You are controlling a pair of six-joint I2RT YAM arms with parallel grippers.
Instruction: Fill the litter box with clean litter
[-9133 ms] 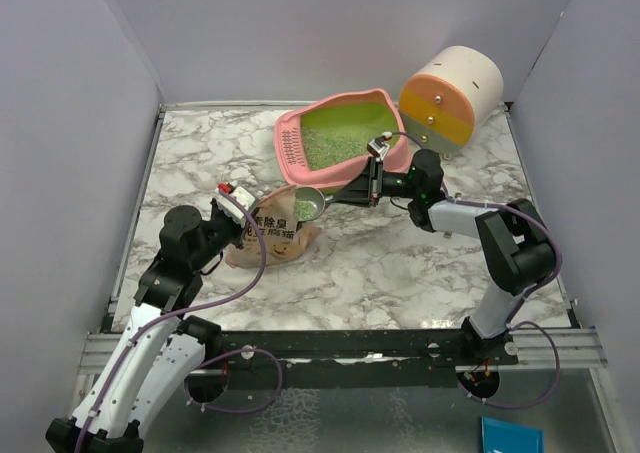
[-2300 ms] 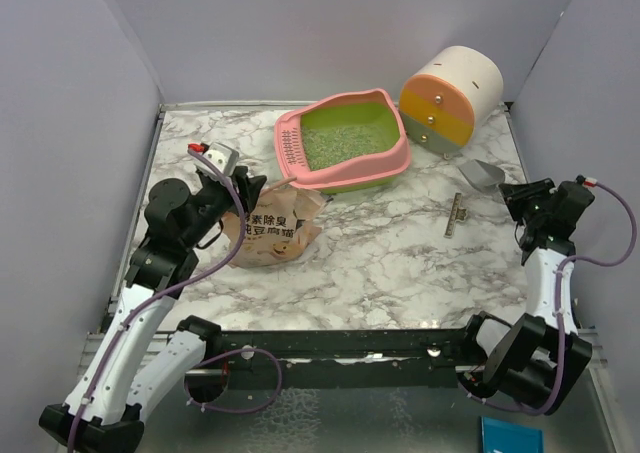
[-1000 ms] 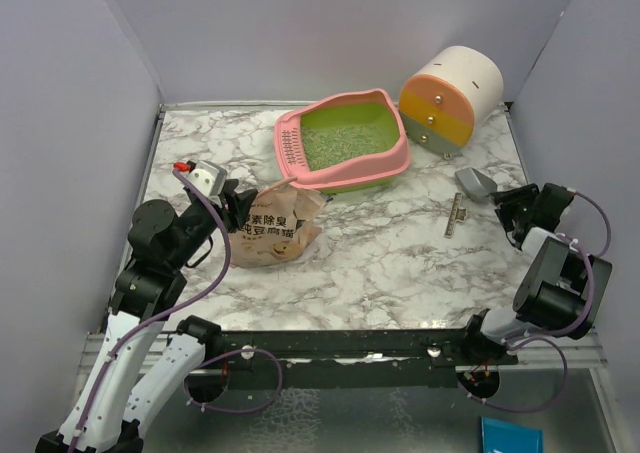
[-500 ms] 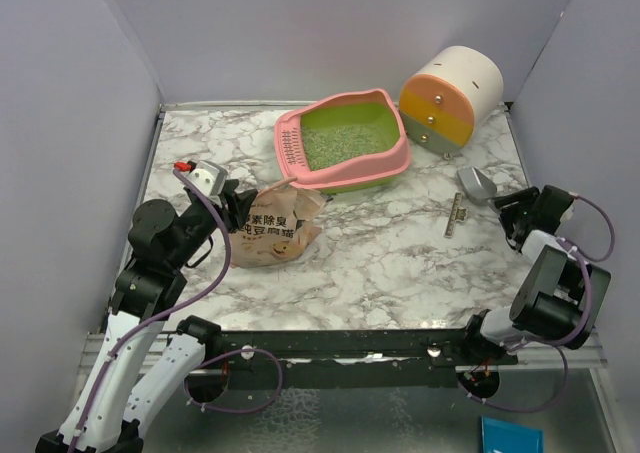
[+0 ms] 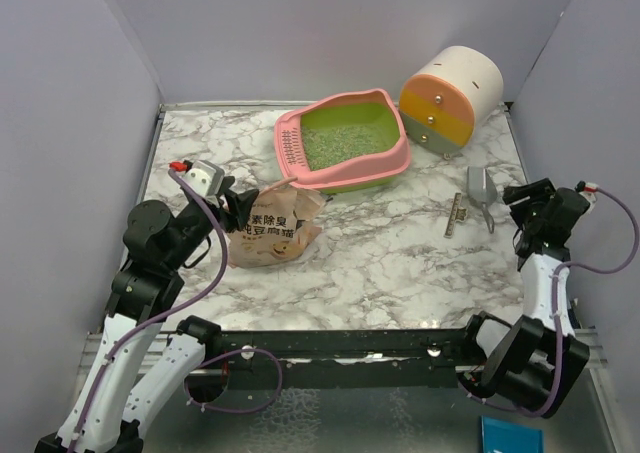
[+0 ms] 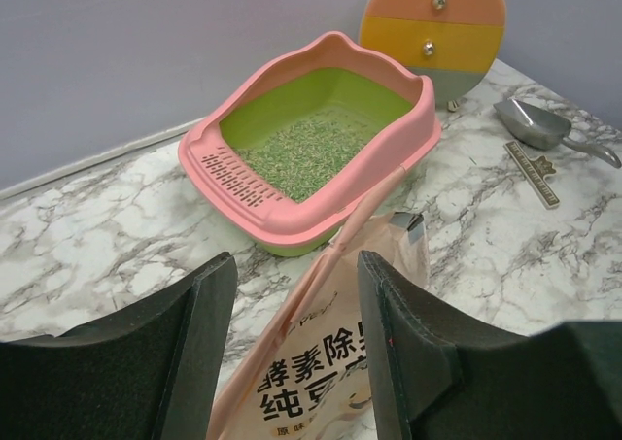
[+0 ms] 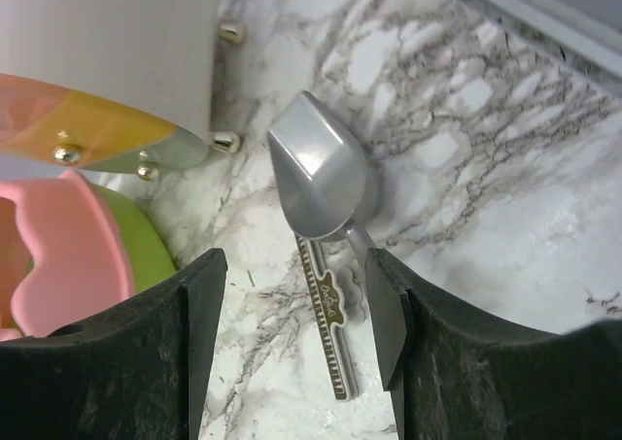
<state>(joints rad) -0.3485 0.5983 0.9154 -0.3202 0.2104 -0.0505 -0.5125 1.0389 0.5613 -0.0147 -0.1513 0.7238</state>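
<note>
Since the previous frame the right arm has pulled back toward the right wall, and its right fingers [image 5: 522, 194] are now apart from the grey metal scoop [image 5: 478, 185], which lies flat on the marble tabletop [image 5: 380, 258] just beside a thin ruler-like strip [image 5: 457, 216]. Top view: the litter box [image 5: 350, 179] sits at the rear centre, holding a thin layer of clean litter [image 5: 345, 143], with the round drawer cabinet [image 5: 450, 98] near its right end. The tan pouch [image 5: 275, 228] lies in front of the box, with the left fingers [image 5: 240, 202] at its left edge. Left wrist view: the left fingers [image 6: 194, 343] are spread wide and grip nothing; the pouch [image 6: 330, 362] lies below the gap and the litter box [image 6: 330, 193] beyond it. Right wrist view: the right fingers [image 7: 194, 362] are spread, holding nothing, above the scoop [image 7: 321, 178] and strip [image 7: 330, 333].
</note>
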